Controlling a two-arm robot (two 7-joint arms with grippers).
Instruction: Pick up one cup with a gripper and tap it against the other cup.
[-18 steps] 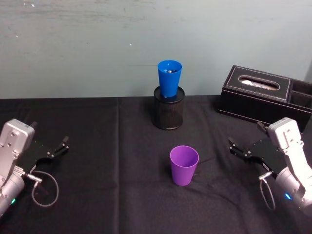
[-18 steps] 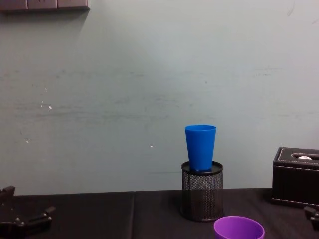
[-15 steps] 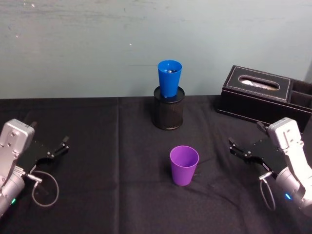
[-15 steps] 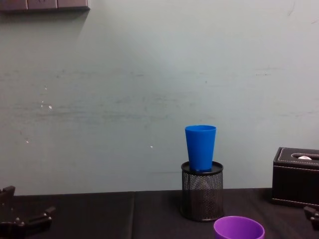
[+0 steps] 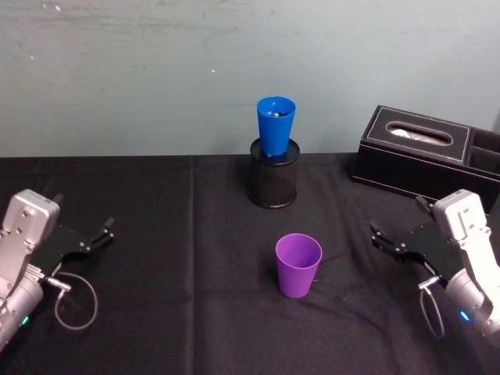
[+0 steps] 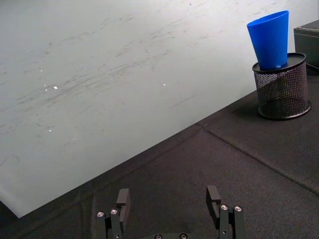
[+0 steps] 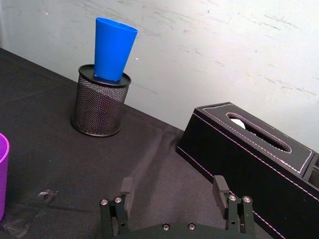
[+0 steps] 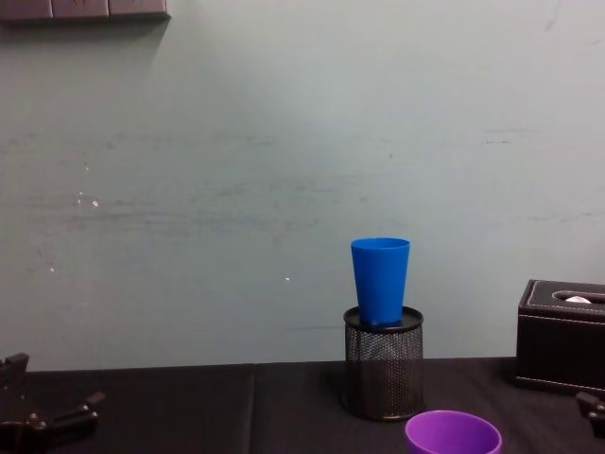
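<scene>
Right tool (image 7: 173, 184) at 3 o'clock from purple cup (image 5: 298, 266), spread wide, holding nothing. Left tool (image 6: 168, 194) at 9, likewise. Blue cup (image 5: 276, 125) on mesh holder (image 5: 273, 183) at 12, far side of worktop (image 5: 172, 312).

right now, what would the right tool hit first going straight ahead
Probably nothing: the right tool aims at the gap between the mesh holder and black box; purple cup sits aside.

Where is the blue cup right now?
In the head view, the blue cup stands upright on the black mesh pen holder at the back centre of the table, beyond the purple cup and to the left of the black tissue box.
</scene>
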